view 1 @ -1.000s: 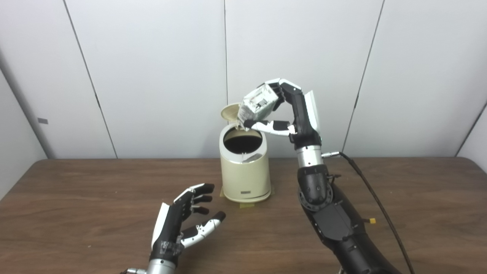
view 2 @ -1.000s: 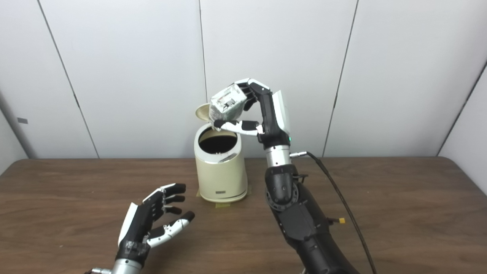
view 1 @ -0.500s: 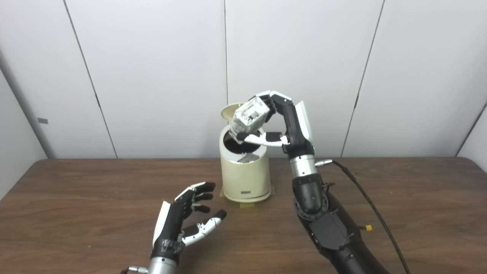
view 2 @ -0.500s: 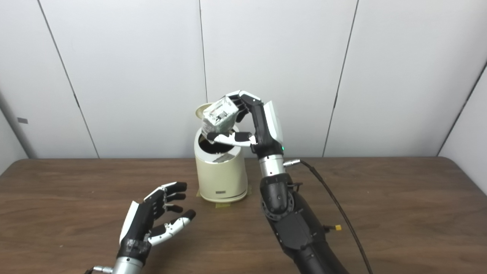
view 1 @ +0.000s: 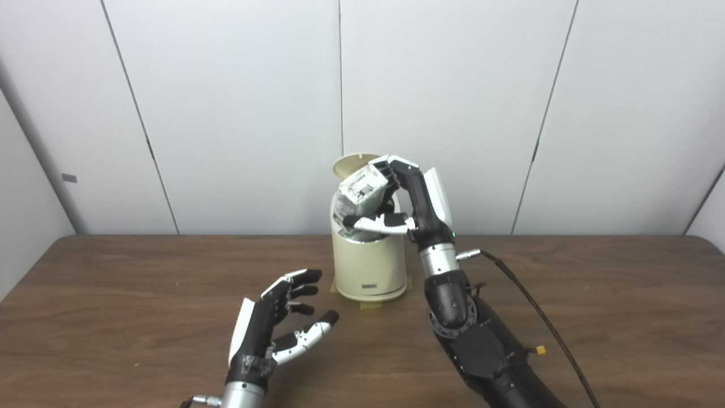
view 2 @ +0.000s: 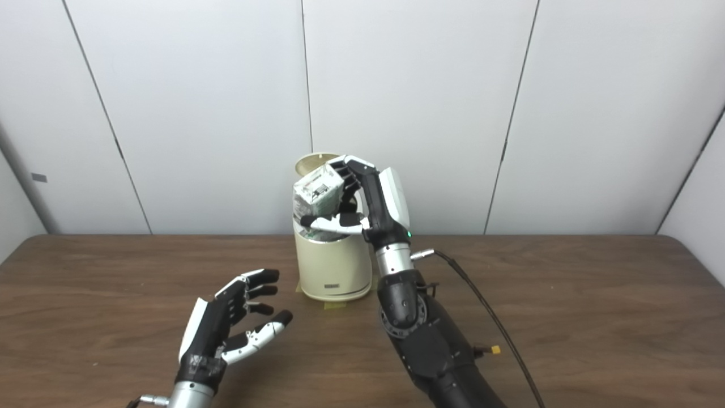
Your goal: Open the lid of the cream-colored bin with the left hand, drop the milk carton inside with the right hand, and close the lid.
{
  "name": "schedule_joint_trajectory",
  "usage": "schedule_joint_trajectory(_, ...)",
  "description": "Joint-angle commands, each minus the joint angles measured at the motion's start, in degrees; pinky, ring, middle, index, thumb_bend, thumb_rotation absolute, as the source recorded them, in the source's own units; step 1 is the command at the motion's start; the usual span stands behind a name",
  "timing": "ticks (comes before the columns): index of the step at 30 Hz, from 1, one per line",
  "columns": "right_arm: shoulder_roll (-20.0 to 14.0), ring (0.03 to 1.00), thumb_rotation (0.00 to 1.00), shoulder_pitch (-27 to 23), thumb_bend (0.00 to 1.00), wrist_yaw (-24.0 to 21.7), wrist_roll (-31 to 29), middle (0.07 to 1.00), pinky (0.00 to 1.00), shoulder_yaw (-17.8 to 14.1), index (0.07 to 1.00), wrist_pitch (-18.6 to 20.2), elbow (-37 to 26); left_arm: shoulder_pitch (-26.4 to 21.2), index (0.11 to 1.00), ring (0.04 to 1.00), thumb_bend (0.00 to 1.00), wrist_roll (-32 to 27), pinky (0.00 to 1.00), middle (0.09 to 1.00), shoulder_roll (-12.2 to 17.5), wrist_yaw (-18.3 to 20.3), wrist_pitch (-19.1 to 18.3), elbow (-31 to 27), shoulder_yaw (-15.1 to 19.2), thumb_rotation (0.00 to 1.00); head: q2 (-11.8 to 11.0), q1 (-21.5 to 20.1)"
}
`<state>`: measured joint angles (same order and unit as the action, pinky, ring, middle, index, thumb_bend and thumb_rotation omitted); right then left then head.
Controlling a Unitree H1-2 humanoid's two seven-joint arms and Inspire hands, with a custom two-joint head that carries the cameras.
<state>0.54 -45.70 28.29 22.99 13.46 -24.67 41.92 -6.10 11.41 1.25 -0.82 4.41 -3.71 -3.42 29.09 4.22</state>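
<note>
My right hand (view 1: 416,198) is closed on the carton (view 1: 362,192), fingers (view 1: 392,168) over its top edge and thumb (view 1: 378,223) underneath. The carton is tilted, its lower end at the mouth of the bin (view 1: 369,266); whether that end is already below the rim I cannot tell. The thumb lies across the front of the rim. The lid (view 1: 354,163) stands open behind the carton, hinged up at the back of the bin. The bin sits upright on the table (view 1: 113,294), with a piece of tape (view 1: 371,306) showing at its base. My right forearm rises from the lower right, just beside the bin, and a black cable (view 1: 538,317) runs from the wrist across the table. My left hand (view 1: 272,328) is empty, fingers spread, palm turned toward the bin, held low over the table in front and to the left of the bin, apart from it.
</note>
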Motion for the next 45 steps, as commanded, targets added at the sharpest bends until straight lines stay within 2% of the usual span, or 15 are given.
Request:
schedule_joint_trajectory(1, 0.2, 0.41, 0.0, -5.3, 0.52, 0.9, -0.6, 0.485, 0.31, -0.4, 0.52, -2.2, -0.6, -1.6, 0.736, 0.745, 0.62, 0.1, 0.61, 0.779, -0.5, -0.6, 0.7, -2.1, 0.0, 0.12, 0.1, 0.0)
schedule_joint_trajectory(7, 0.3, 0.407, 0.0, -6.5, 0.52, 1.3, -0.7, 0.483, 0.31, -0.5, 0.524, -2.2, 1.2, -1.3, 0.735, 0.742, 0.61, 0.5, 0.61, 0.777, -0.4, -0.9, 0.5, -2.6, -0.1, 0.12, 0.4, 0.2)
schedule_joint_trajectory(23, -1.9, 0.408, 0.0, -8.3, 0.52, 5.6, 0.9, 0.481, 0.31, 0.4, 0.522, -2.2, 3.9, -0.7, 0.738, 0.734, 0.62, 0.0, 0.6, 0.774, 0.4, -0.6, 0.2, -2.9, -0.2, 0.12, 1.0, -0.2)
schedule_joint_trajectory(38, -3.9, 0.411, 0.0, -8.1, 0.52, 6.4, 2.1, 0.477, 0.33, 0.1, 0.525, -2.2, 3.7, -0.6, 0.741, 0.738, 0.62, -0.6, 0.6, 0.777, 0.7, -0.3, -0.4, -3.0, -0.3, 0.11, 1.2, -0.6)
schedule_joint_trajectory(45, -4.1, 0.405, 0.0, -7.3, 0.52, 4.4, 1.9, 0.488, 0.32, 0.0, 0.528, -2.2, 3.3, -0.5, 0.741, 0.739, 0.62, -0.8, 0.6, 0.778, 0.6, -0.2, -0.7, -3.5, -0.4, 0.11, 1.5, -0.5)
